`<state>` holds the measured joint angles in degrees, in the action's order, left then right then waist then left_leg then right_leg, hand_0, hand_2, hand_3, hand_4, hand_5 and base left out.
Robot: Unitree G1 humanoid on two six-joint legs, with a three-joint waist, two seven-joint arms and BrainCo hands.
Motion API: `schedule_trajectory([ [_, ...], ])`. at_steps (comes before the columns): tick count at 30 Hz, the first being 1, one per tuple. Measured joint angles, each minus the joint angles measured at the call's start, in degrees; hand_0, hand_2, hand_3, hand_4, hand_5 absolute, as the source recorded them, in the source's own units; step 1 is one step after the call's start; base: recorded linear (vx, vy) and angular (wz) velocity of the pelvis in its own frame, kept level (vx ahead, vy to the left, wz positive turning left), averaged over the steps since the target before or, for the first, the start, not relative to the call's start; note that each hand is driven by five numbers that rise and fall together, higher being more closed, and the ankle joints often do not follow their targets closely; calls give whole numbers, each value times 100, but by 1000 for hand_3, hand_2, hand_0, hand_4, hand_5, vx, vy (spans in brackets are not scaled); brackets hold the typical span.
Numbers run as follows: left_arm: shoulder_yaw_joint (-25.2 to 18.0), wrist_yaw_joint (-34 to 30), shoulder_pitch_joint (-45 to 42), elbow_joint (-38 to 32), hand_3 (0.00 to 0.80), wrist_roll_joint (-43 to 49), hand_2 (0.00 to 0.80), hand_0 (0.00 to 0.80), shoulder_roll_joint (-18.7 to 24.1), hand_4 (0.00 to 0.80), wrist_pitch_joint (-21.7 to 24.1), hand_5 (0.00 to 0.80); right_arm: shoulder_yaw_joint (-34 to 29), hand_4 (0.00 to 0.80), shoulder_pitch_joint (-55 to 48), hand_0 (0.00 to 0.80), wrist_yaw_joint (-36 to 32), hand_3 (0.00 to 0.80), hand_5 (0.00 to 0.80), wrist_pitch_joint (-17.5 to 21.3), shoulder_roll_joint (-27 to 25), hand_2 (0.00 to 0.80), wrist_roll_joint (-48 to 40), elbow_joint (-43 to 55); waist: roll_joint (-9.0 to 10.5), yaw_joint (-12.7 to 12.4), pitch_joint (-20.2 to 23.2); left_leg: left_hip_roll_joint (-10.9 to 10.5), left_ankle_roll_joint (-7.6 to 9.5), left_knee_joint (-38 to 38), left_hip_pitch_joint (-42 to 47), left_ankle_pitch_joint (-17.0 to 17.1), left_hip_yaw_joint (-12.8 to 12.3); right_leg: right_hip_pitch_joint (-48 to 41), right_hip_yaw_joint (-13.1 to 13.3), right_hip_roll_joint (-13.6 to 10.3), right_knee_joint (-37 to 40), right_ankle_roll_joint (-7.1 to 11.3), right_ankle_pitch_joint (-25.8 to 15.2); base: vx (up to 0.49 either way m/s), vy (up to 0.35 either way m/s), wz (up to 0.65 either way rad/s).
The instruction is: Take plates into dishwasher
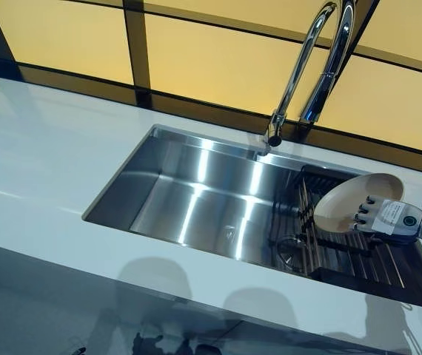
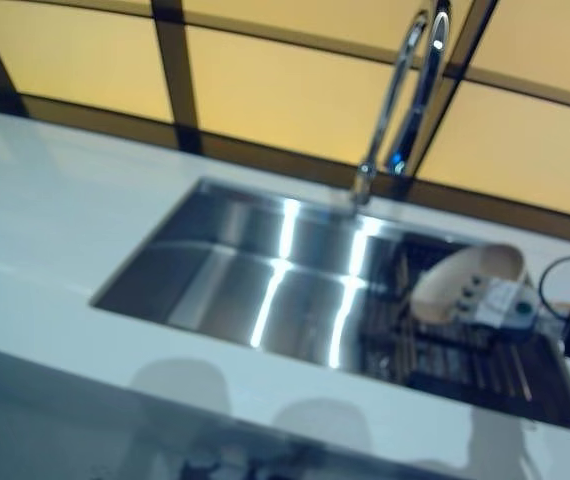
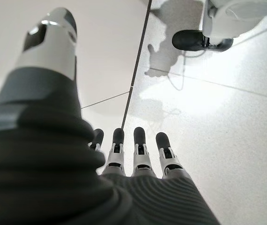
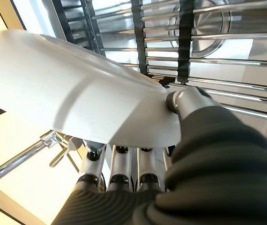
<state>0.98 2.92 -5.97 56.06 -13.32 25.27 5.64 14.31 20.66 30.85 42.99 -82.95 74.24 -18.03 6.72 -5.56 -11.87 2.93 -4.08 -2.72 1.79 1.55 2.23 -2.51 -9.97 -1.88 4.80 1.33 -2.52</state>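
Right wrist view shows the right hand (image 4: 171, 154) pinching a cream plate (image 4: 68, 89), thumb on one face and fingers behind the other, the grip sitting at the rim only. In the left eye view that plate is tilted over the dark drying rack (image 1: 344, 251) at the right end of the sink (image 1: 196, 200), still resting on the bars.

My worry is that rim-only pinch: the plate looks glazed and smooth, so a quick swing could let it pivot or slip and drop onto the rack or steel basin. The tall faucet (image 1: 303, 66) stands near the sink's back edge, close to any leftward arc. Open room lies toward the counter's (image 1: 41, 163) front edge. No dishwasher is in view. The left hand (image 3: 133, 154) hangs over the floor, fingers straight, holding nothing.
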Motion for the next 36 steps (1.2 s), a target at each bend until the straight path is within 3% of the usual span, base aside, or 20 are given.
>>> schedule_trajectory([
  [10,0,2,6,-116,0,-2,0,0,2,0,20,0,-3,800,-10,800,17,800,800,-90,0,800,-67,-6,12,9,-23,-6,0,-3,-37,1,2,35,2,0,5,0,0,0,0,0],
  [15,2,6,1,-112,0,-2,0,0,-1,0,21,0,-27,800,-14,800,18,800,800,-369,3,800,-420,-28,10,34,-27,-9,0,-2,-36,1,2,34,9,2,21,1,-1,-1,8,0],
  [29,9,65,-20,-102,0,1,0,0,-199,0,21,0,-1723,800,-888,800,286,800,800,-1330,357,800,-645,-285,-144,260,-54,-33,23,-60,166,-9,-67,-119,71,-32,5,4,2,27,73,-1],
  [36,67,72,-44,-99,0,1,0,0,-298,0,20,0,-2536,800,-1712,800,415,800,800,-1764,358,800,-1491,-496,-293,426,62,-34,40,-91,211,-12,-153,-118,146,-35,1,13,-9,30,88,-6],
])
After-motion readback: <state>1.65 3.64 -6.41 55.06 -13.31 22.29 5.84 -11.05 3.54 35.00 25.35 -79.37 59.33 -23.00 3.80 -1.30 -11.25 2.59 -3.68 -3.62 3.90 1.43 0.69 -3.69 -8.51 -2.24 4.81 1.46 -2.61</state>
